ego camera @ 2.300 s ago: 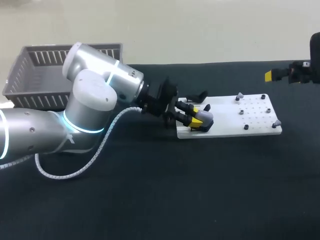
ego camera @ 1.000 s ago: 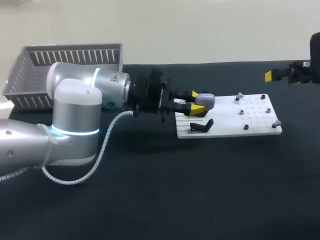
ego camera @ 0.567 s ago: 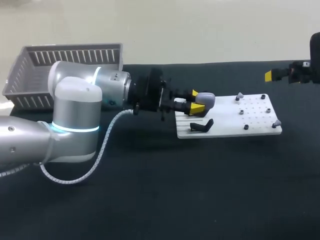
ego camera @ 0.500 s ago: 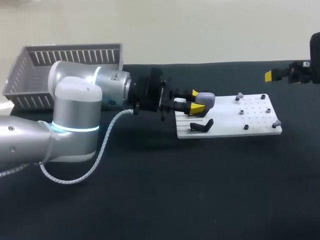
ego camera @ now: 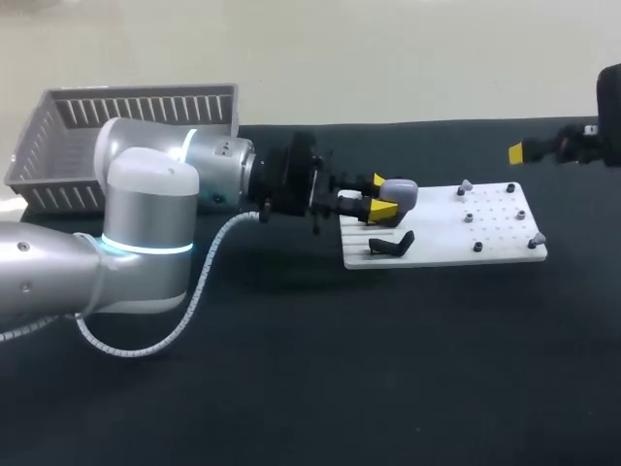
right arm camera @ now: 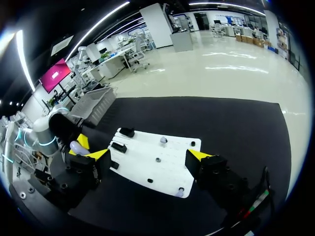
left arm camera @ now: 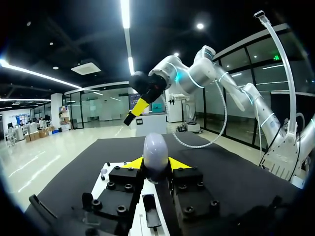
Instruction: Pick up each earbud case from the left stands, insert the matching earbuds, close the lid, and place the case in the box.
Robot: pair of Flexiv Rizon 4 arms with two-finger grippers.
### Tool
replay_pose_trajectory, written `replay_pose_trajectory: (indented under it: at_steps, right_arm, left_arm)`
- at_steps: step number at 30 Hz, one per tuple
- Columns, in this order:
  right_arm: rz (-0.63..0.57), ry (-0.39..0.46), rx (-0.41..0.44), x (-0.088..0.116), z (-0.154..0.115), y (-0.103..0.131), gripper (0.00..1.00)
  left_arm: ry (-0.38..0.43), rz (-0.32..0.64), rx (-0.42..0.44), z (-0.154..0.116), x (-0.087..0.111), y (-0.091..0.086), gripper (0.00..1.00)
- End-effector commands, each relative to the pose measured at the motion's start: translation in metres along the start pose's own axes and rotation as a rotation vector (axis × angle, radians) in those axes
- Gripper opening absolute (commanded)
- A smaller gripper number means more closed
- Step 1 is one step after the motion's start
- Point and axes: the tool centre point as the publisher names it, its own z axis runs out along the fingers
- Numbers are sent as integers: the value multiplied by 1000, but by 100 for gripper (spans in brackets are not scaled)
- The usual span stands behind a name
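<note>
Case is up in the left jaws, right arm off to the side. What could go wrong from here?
1. The rounded earbud case sits only partly between the left jaws, most of it sticking out ahead; it may slip or twist when pressed.
2. It hangs over the white board near the black stand; a drop could bounce it away.
3. The earbuds are tiny against the wide-open right jaws; a pinch could miss.

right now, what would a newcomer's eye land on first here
The left pincer on its big silver arm, shut on a pale lilac egg-shaped earbud case over the left end of the flat white plastic board. Next, the grey slatted plastic basket at the table's back left, and the right pincer open at the far right.
</note>
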Motion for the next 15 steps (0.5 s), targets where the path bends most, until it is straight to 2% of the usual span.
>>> replay_pose_trajectory:
  at_steps: [1,7,9,15]
  right_arm:
    - [-42,11,35,11,-30,35,100]
    - [-96,51,9,16,-43,74,100]
    - [-102,77,-37,18,-40,84,100]
    - [-143,139,-50,26,-27,105,100]
  left_arm:
    - [-3,2,-1,0,1,0,0]
    - [-3,2,-1,0,1,0,0]
    - [-3,2,-1,0,1,0,0]
    - [-3,2,-1,0,1,0,0]
